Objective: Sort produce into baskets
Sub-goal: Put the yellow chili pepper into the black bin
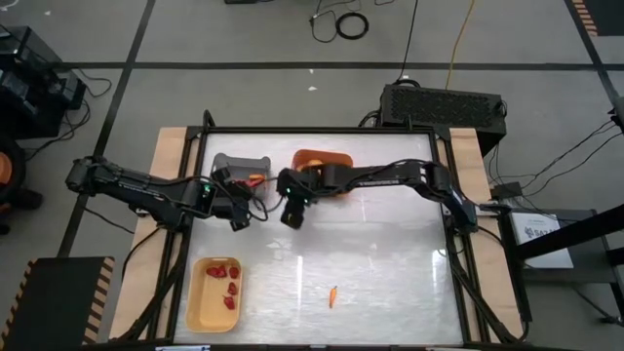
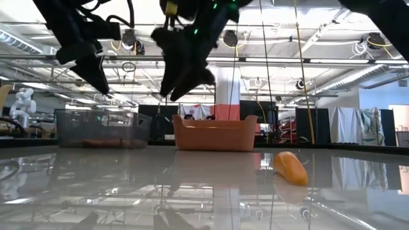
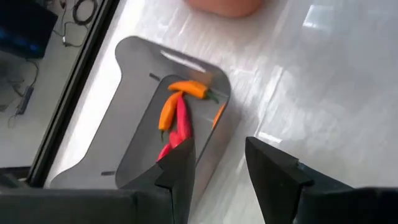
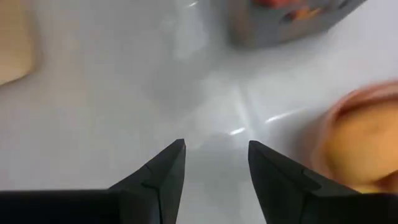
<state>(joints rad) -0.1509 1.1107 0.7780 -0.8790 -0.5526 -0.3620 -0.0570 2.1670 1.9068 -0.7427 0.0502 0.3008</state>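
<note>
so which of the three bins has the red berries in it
The long pale yellow plastic bin near the table's front left corner; dark red berries lie inside. The grey angular bin holds carrot-like sticks; the orange bin shows no berries.

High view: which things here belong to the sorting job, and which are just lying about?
Job:
- grey angular plastic bin with orange and red sticks
- orange rounded plastic bin
- long pale yellow bin with dark red berries
- loose orange stick on the white table

Lying about:
- black ventilated box
- coiled black cable
</note>
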